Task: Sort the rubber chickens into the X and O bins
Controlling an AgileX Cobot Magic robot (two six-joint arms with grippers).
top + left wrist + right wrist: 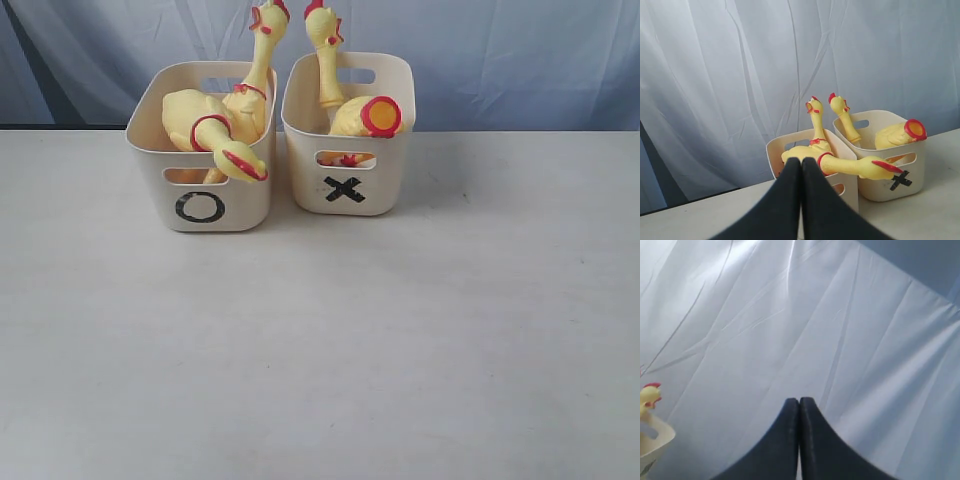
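1. Two cream plastic tubs with rounded corners and slot handles stand side by side, just apart, at the back of the pale grey table (320,350). The tub marked with a black O (245,205) is on the left of the exterior view and the tub marked with a black X (388,185) is on the right.
2. Four yellow rubber toy chickens with red combs and neck bands can be made out, all inside the tubs.
   - In the O tub, a tall chicken (262,60) holds its head well above the rim. A draped chicken (238,158) hangs its head over the front rim.
   - In the X tub, a leaning chicken (327,55) tilts its long neck toward the O tub. An upturned chicken (372,117) shows its red-ringed base.
   - Something red shows through the X tub's slot handle, too small to identify.
3. No chicken shows on the table in any view.
4. The left gripper (801,162) has its black fingers pressed together with nothing between them. It points at the tubs from a little way off.
5. The right gripper (799,402) is likewise closed up and empty. It faces the pale blue curtain (840,315), with only a tub corner and a chicken's head at the picture's edge.
6. The sorting looks complete, with both arms clear of the tubs. If another chicken lies out of sight, the next move would call for spreading the fingers before reaching. Otherwise nothing seems left to pick up.
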